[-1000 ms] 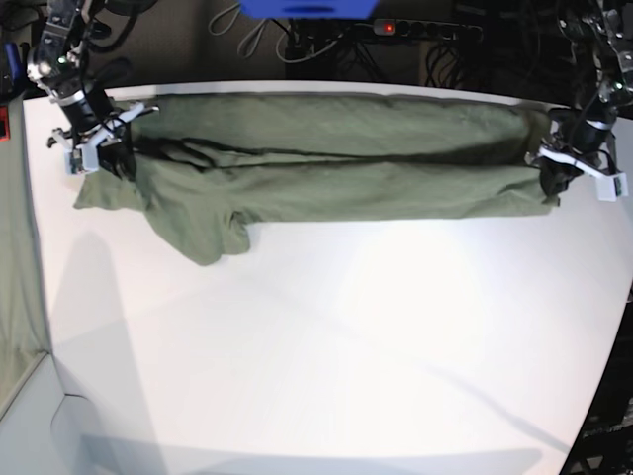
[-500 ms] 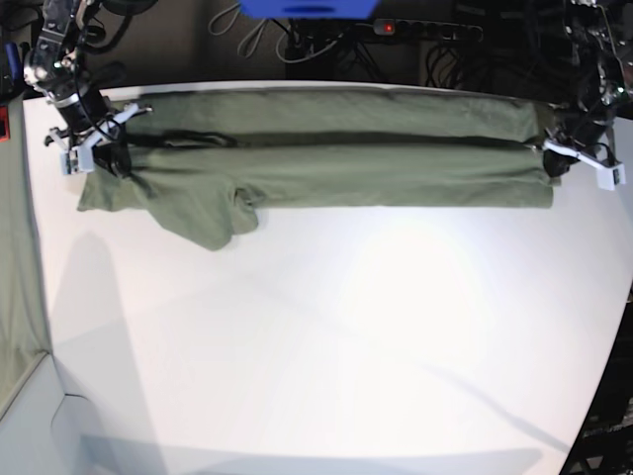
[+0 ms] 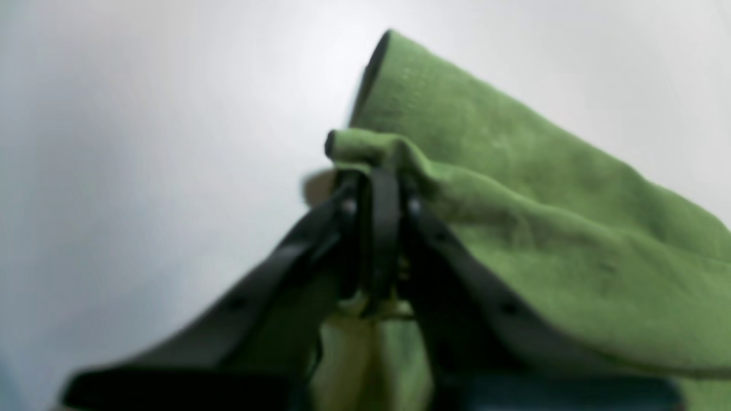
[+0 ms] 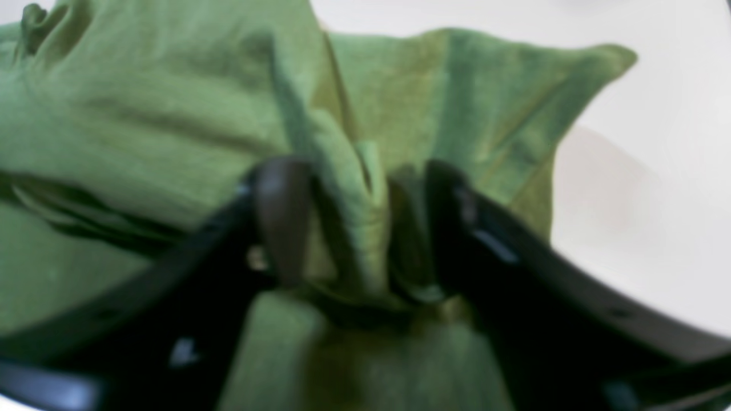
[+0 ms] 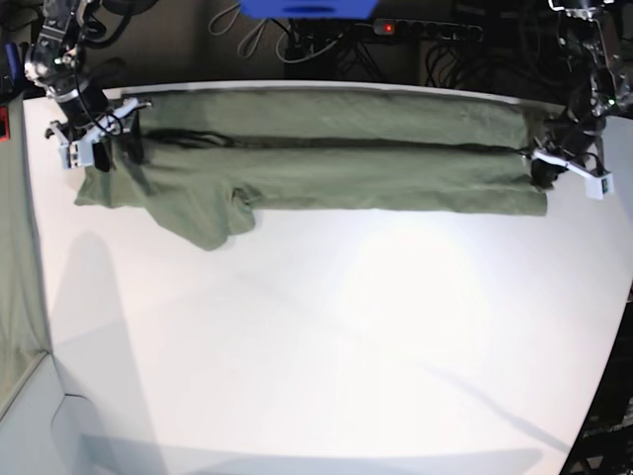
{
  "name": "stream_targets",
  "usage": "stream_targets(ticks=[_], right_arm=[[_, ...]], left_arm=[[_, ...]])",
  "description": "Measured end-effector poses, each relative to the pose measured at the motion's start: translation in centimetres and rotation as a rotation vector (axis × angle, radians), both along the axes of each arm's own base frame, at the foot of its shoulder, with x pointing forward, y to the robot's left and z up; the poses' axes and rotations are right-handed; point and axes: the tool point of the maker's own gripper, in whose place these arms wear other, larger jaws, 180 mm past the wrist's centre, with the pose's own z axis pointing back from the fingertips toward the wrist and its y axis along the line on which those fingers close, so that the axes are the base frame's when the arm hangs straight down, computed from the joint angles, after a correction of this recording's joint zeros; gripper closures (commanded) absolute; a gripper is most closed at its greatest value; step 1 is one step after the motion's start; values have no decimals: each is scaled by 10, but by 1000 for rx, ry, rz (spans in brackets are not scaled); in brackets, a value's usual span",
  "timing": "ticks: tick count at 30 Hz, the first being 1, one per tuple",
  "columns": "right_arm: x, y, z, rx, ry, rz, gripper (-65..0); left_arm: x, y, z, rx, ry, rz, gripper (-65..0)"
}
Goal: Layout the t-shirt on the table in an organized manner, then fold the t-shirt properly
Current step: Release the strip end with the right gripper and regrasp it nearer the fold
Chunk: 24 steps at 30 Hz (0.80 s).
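Gripper check, left arm first: found the left gripper clenched on a rolled edge of the t-shirt, black jaws drawn nearly together with green cloth pinched at the tips. Located it at the right end of the garment in the base view, low over the table.

Found the right gripper released: fingers spread apart, with a raised ridge of fabric standing loose between them. Could not tell from the blurred wrist view whether either pad touched that ridge. Located it at the left end of the garment.

Recorded the t-shirt stretched lengthwise, left to right, along the far part of the table. Noted a dark crease running down its length, splitting it into a far band and a near band, both flat on the surface. Noted one sleeve hanging out from the near band toward the left end, rumpled at its tip. Observed the near edge straight from the sleeve to the right end.

Noted a green cloth strip at the left edge, well apart from the garment.
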Motion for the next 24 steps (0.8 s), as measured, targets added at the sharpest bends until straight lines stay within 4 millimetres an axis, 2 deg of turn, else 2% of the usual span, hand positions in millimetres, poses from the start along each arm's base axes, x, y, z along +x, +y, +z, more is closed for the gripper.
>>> stream_targets(ticks=[4,7,10,14,19,24], right_arm=[[3,-20,25,-52,-61,-38,-449],[3,-35,40,-87,-96,-77,-458],[15,-37,57,-103,-149,-84,-457],[38,-23,74,-97,-212,-46,-457],[76,22,59,-97,-70,84,-456],[104,54,46,-98,33,178,-456]], left_arm=[[0,-2,2,-7,-9,-4,-229],[0,-2,2,-6,-11,-3,-287],[0,-1,2,-6,-12,0,-325],[0,-1,1,-6,-10,3,-337],[0,-1,1,-4,-10,2,-337],[0,0,2,-5,-13,4,-337]])
